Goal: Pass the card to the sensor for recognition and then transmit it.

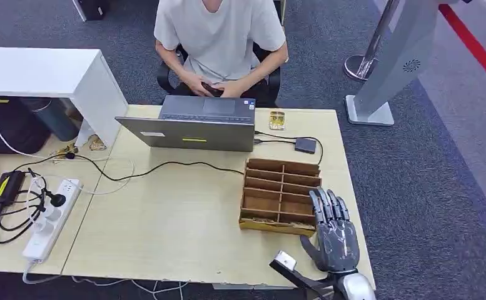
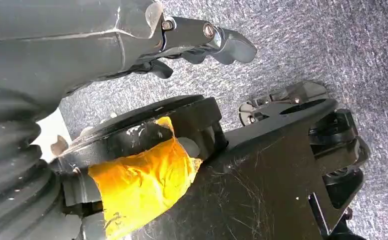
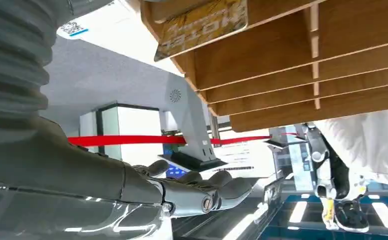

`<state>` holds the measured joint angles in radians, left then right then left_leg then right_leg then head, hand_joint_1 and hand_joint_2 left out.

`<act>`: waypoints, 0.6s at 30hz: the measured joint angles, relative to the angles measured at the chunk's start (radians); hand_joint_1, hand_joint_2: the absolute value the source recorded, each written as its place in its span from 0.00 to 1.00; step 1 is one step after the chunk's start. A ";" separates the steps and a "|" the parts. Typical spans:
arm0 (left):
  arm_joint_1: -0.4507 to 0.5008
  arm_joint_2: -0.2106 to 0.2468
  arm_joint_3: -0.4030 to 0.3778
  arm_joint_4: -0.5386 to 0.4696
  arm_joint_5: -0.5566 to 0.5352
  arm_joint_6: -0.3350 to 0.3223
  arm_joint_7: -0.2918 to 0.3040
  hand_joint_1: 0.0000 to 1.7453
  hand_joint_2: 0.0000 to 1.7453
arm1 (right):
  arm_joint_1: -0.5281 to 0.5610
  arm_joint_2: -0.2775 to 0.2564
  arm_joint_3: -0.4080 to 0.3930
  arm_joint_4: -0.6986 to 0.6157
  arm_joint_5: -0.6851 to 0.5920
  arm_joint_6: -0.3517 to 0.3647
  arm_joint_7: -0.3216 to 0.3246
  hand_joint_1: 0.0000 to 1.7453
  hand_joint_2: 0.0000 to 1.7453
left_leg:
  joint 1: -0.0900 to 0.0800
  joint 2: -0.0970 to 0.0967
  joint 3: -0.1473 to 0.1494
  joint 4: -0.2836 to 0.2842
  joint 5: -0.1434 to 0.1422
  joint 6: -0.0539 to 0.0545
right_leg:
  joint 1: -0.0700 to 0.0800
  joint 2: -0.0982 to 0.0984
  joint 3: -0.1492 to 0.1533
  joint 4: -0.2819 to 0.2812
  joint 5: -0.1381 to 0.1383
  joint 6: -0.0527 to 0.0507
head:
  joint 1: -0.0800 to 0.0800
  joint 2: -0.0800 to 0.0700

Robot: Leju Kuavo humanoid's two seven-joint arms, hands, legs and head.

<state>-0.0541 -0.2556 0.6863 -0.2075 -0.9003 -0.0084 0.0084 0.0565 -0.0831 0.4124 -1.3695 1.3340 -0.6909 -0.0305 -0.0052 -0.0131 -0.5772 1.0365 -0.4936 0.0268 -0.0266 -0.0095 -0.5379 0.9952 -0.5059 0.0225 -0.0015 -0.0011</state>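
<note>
A wooden card rack [image 1: 282, 194] stands on the table's right half, with yellow cards [image 1: 260, 220] lying in its front row. My right hand [image 1: 335, 232] hovers just off the rack's front right corner, fingers stretched out, holding nothing. The right wrist view has the rack [image 3: 291, 55] close by, a yellow card [image 3: 201, 24] sticking out of it, and my right hand's fingers [image 3: 201, 196] straight and apart from it. A small black sensor box [image 1: 304, 145] lies behind the rack, cabled to the laptop. My left hand [image 2: 201, 37] hangs over the carpet, empty.
An open laptop [image 1: 193, 128] sits at the table's far side with a seated person [image 1: 220, 44] behind it. A power strip [image 1: 51, 219] and cables lie at the left. A small yellow object [image 1: 277, 119] rests near the laptop. A grey stand [image 1: 384, 69] is on the floor at right.
</note>
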 joint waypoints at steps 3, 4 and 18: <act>0.000 0.000 0.000 0.000 -0.002 -0.001 0.000 0.00 1.00 | 0.000 0.014 0.000 0.011 0.005 0.000 -0.018 0.00 1.00 | 0.000 0.000 0.000 0.000 0.000 0.000 | 0.000 0.000 0.000 0.000 0.000 0.000 | 0.000 0.000; 0.000 0.000 0.000 0.000 -0.005 -0.001 0.000 0.00 1.00 | 0.000 0.019 0.000 0.015 0.006 0.000 -0.021 0.00 1.00 | 0.000 0.000 0.000 0.000 0.000 0.000 | 0.000 0.000 0.000 0.000 0.000 0.000 | 0.000 0.000; -0.001 0.000 0.000 0.000 -0.008 -0.002 0.000 0.00 1.00 | -0.003 0.046 0.000 0.057 0.013 0.000 -0.029 0.00 1.00 | 0.000 0.000 0.000 0.000 0.000 0.000 | 0.000 0.000 0.000 0.000 0.000 0.000 | 0.000 0.000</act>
<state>-0.0548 -0.2556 0.6867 -0.2075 -0.9079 -0.0103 0.0084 0.0537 -0.0370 0.4128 -1.3123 1.3474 -0.6908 -0.0591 -0.0053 -0.0131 -0.5772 1.0364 -0.4936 0.0268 -0.0266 -0.0095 -0.5378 0.9952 -0.5059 0.0225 -0.0015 -0.0011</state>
